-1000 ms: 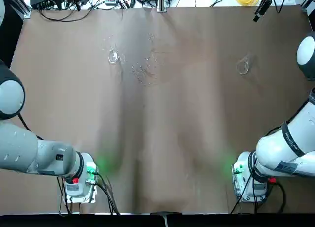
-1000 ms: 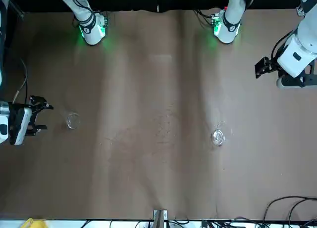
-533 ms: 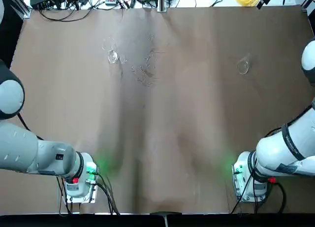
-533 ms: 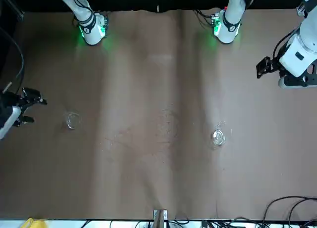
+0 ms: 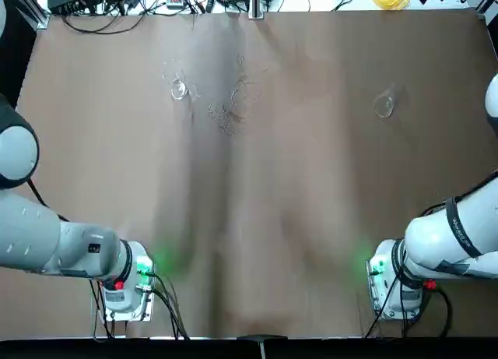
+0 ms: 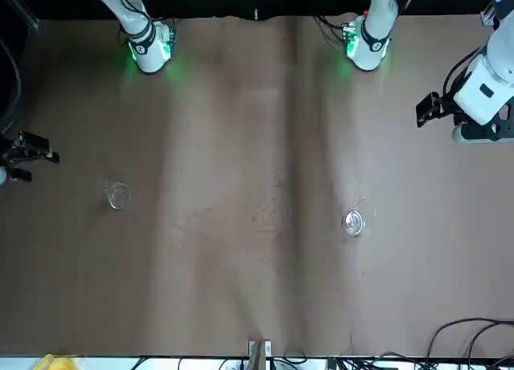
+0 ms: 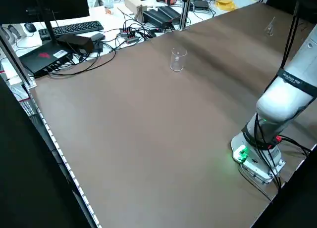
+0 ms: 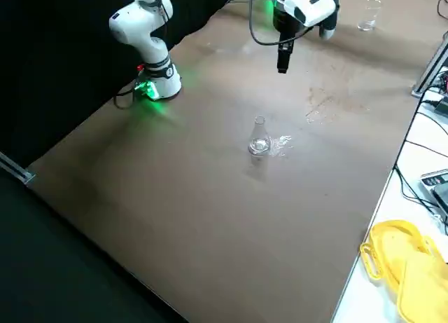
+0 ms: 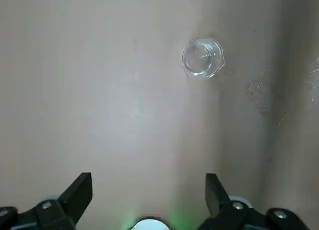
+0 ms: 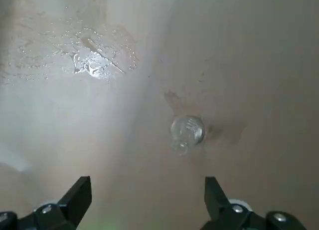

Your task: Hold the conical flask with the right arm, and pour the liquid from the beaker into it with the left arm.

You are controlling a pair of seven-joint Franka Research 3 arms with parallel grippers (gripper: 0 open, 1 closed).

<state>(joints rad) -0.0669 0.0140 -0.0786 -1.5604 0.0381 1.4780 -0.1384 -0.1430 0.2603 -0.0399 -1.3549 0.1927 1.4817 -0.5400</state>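
On the brown table [image 5: 280, 180], the flask [image 10: 187, 130] stands ahead of the spread, empty right gripper [image 10: 147, 202]; the beaker [image 9: 203, 58] stands ahead of the spread left gripper [image 9: 148, 200]. Any flask grasp should centre on its narrow neck.

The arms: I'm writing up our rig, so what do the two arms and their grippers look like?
Both arms are glossy white with rounded links and dark joint bands. Each base glows green, with a red detail and black cables trailing off. The left gripper and right gripper have black, angular fingers.
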